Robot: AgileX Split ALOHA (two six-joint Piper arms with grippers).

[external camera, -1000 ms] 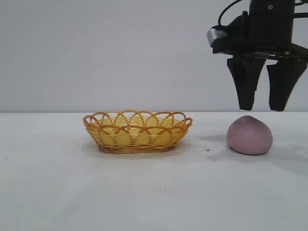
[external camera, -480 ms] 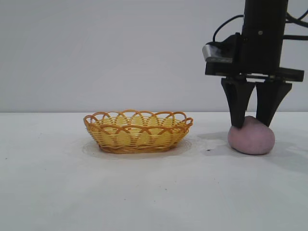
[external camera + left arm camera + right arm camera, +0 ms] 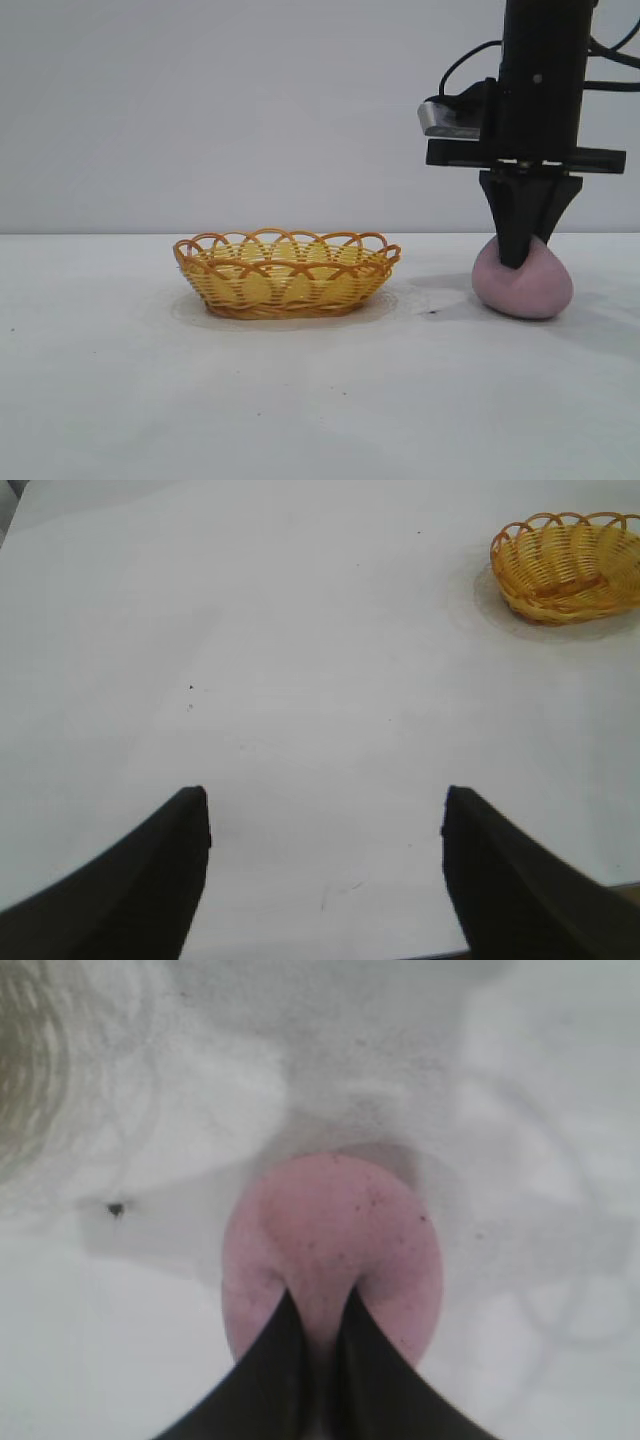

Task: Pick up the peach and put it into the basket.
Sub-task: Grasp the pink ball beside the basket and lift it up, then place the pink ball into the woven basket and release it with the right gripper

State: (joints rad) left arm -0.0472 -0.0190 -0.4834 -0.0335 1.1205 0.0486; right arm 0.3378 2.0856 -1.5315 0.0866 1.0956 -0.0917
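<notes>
My right end effector (image 3: pixel 524 250) is down on the peach (image 3: pixel 523 284), fingers pinched nearly together into its top, so it's gripping a fold of it rather than spanning it. That tells me the peach is soft and squishy, probably light, with a matte skin that shouldn't slip. I'd rather hold it across the wider middle, since a pinch at the top could tear loose. It sits on the table (image 3: pixel 320 400), well apart from the basket (image 3: pixel 287 272). Left end effector (image 3: pixel 325 870) is open, parked off to the side. Count: one peach, one basket.
</notes>
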